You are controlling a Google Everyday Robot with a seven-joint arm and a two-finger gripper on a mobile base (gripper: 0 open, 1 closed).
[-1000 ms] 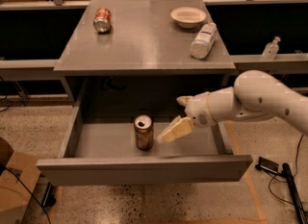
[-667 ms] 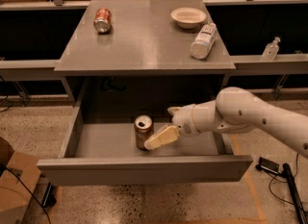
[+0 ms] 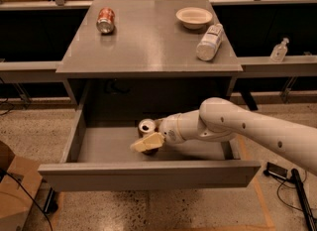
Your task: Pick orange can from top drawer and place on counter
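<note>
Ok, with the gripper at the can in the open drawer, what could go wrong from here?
1. The gripper is right against the upright orange can in the top drawer; a sideways nudge could tip it.
2. The can stands toward the drawer's front, clear of the counter; a low carry might clip the counter's front edge.
3. A red can, bowl and lying bottle sit on the counter; placing close to them risks a knock.

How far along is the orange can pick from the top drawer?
Done: the top drawer stands open. In hand: the gripper is against the orange can, which stands upright on the drawer floor, not lifted. Left: lift the can out and set it on the counter.
</note>
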